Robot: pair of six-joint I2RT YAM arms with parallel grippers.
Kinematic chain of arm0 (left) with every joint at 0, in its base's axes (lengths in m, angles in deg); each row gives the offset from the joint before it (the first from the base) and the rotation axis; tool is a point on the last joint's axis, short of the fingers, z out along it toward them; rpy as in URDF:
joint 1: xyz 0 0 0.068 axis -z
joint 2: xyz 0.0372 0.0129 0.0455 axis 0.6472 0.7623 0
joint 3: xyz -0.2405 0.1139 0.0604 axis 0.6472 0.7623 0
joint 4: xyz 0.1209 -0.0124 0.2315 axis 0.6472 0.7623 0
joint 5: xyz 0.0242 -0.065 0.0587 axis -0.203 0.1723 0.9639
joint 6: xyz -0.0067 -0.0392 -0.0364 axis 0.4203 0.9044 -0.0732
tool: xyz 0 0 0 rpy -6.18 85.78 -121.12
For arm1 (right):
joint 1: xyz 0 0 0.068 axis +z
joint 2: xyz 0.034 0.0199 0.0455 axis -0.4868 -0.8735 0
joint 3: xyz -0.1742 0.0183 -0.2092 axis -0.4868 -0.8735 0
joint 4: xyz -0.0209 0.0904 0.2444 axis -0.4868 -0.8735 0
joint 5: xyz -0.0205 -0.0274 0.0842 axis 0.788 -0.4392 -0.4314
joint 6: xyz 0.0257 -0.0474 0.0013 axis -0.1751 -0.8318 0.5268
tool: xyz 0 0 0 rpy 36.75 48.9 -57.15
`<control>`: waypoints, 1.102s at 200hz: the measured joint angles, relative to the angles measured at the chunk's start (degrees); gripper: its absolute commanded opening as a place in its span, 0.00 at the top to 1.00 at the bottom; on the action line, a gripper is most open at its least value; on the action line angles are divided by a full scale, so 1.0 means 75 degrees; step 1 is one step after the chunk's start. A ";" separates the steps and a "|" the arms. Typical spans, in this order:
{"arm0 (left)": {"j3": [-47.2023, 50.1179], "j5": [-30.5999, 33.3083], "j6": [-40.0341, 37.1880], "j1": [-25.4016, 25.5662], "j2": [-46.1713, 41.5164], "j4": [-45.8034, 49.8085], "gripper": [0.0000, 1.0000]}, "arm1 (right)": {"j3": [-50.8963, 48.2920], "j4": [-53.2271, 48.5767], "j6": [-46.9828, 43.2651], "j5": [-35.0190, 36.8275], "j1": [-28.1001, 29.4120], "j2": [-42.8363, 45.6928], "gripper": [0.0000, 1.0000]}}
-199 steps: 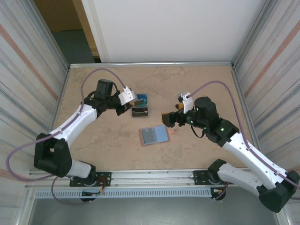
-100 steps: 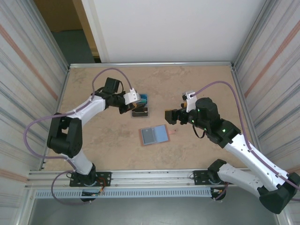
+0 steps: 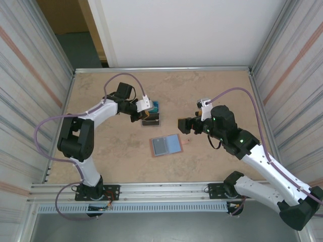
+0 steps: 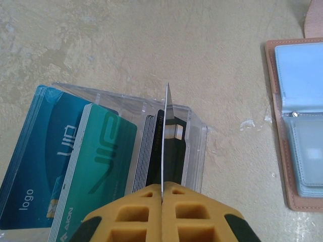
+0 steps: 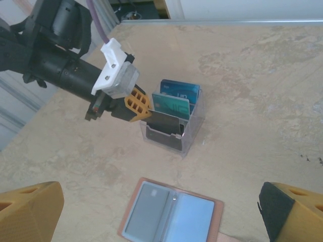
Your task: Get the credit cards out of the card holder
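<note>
The card holder point(image 3: 166, 145), a pink wallet, lies open and flat mid-table; its left half looks grey, its right half light blue. Its pink rim point(image 4: 275, 126) shows at the right of the left wrist view. My left gripper point(image 3: 143, 112) is shut on one thin credit card point(image 4: 165, 131), seen edge-on. That dark-faced card point(image 5: 164, 123) stands in the front slot of a clear box point(image 5: 194, 126). Teal credit cards point(image 4: 101, 151) lean in the box's rear slots. My right gripper point(image 3: 182, 126) hangs open above the wallet point(image 5: 217, 204), holding nothing.
The clear box point(image 3: 151, 115) sits just behind the wallet. Metal rails edge the table point(image 3: 222, 96), with striped walls on both sides. A small pink snap tab point(image 3: 185, 141) sticks out at the wallet's right edge.
My left gripper has shifted a little right to the clear box with the card, its arm folding in. The right gripper has barely moved and stays open.
</note>
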 measured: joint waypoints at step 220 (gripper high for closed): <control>-0.0085 0.0781 0.0874 0.0516 0.0087 -0.0323 0.77 | -0.0050 -0.0003 0.0128 0.0082 -0.0044 0.0000 0.01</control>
